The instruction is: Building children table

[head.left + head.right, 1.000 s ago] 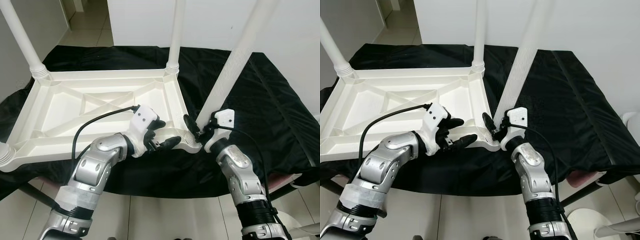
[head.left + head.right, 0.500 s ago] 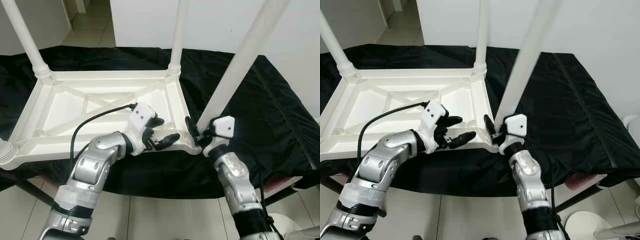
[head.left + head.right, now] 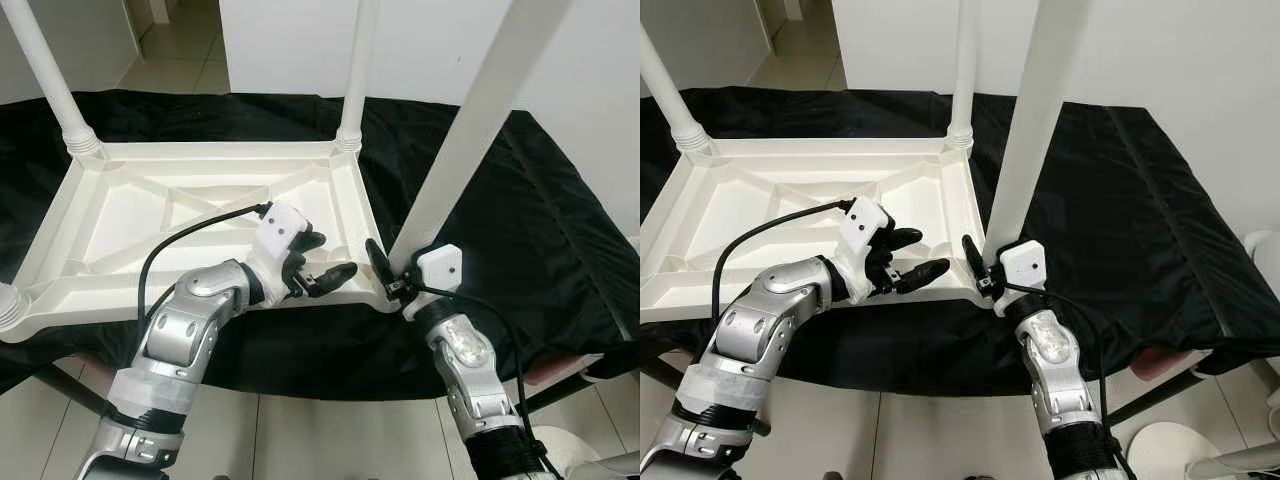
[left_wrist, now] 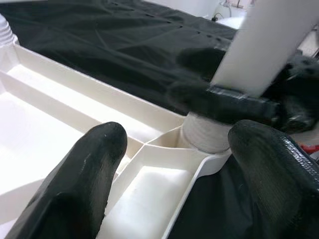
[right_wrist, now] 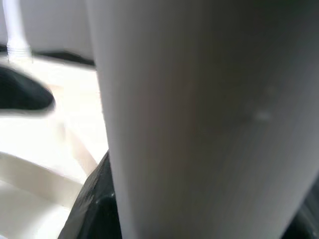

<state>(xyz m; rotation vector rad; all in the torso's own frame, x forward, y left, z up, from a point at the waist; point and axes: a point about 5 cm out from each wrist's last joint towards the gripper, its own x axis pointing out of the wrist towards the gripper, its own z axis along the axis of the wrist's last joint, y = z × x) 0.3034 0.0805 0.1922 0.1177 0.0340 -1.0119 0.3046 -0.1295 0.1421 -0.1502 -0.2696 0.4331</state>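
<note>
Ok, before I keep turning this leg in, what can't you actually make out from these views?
- Leg top: cut off by the upper edge of the eye views.
- Seating in the corner socket: left wrist view, right gripper crosses the joint, so thread depth is hidden.
- Right wrist view: the blurred leg hides the socket.
- Fourth corner of the tabletop: cut off at the left edge, eye view.
</note>
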